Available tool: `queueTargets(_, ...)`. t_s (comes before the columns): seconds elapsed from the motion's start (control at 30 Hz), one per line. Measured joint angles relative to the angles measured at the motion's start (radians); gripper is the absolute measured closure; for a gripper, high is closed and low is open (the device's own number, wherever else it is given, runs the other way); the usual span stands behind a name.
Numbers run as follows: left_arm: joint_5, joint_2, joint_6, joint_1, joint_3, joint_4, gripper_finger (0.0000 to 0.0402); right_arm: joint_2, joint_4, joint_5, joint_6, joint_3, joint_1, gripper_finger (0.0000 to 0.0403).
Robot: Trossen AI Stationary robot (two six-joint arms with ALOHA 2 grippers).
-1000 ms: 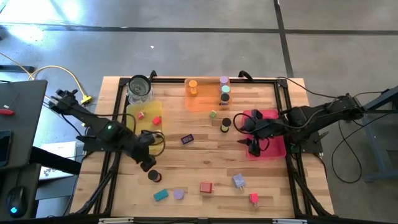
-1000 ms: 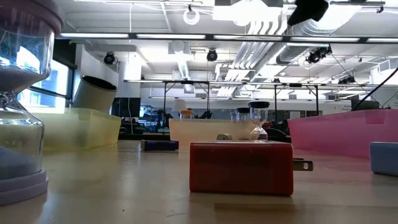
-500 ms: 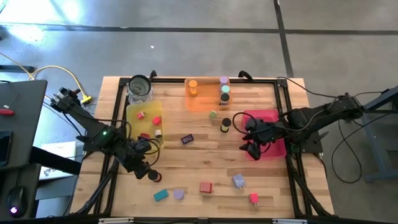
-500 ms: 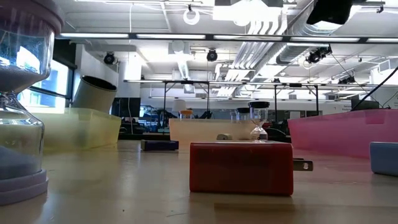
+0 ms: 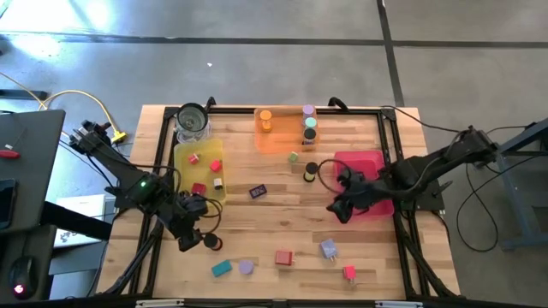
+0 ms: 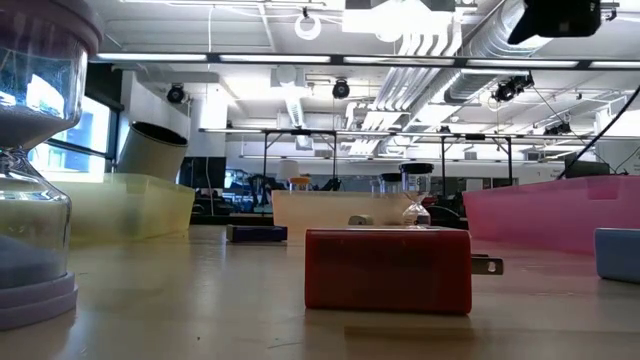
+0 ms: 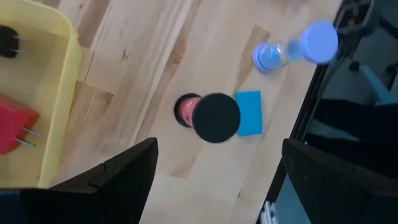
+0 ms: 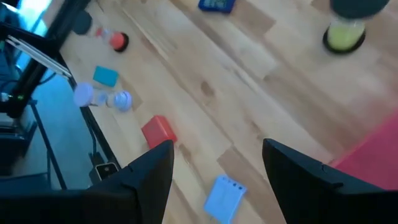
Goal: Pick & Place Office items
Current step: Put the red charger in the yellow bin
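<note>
Office items lie loose on the wooden table: a black-capped hourglass (image 5: pixel 211 243), a teal block (image 5: pixel 222 268), a lavender hourglass (image 5: pixel 246 267), a red block (image 5: pixel 283 257), a lavender block (image 5: pixel 329 249), a dark-blue block (image 5: pixel 258 191) and a black-topped yellow cylinder (image 5: pixel 310 171). My left gripper (image 5: pixel 185 240) hangs open above the table, just left of the black-capped hourglass (image 7: pixel 208 115). My right gripper (image 5: pixel 337 210) hangs open at the pink tray's (image 5: pixel 368 201) left edge, above bare wood. The space between its fingers (image 8: pixel 217 149) is empty.
A yellow tray (image 5: pixel 184 167) holding small red pieces stands at the left. An orange tray (image 5: pixel 278 137) with cylinders sits at the far edge, and a glass jar (image 5: pixel 193 120) at the far left corner. A black frame (image 5: pixel 394 162) rims the table. A small red piece (image 5: pixel 348 273) lies near the front.
My left gripper has swung from the yellow tray's near corner toward the table's near left and rolled a little, staying open. My right gripper has rolled about its own axis and edged toward the near edge, off the pink tray's left side, also open. No item has moved.
</note>
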Motion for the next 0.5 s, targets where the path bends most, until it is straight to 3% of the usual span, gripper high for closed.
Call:
queueTargets(0.17, 0.025, 0.014, 0.040, 0.001, 0.000, 0.009, 0.0067, 0.072, 0.004, 0.000, 0.094, 0.000, 0.070, 0.0168)
queueTargets(0.37, 0.136, 0.026, 0.036, -0.018, 0.016, 0.055, 0.0067, 0.146, 0.003, -0.001, 0.244, 0.000, 0.144, 0.0168)
queueTargets(0.5, 0.141, 0.040, 0.029, -0.053, 0.051, 0.109, 0.0067, 0.178, 0.018, 0.024, 0.309, 0.000, 0.196, 0.0168)
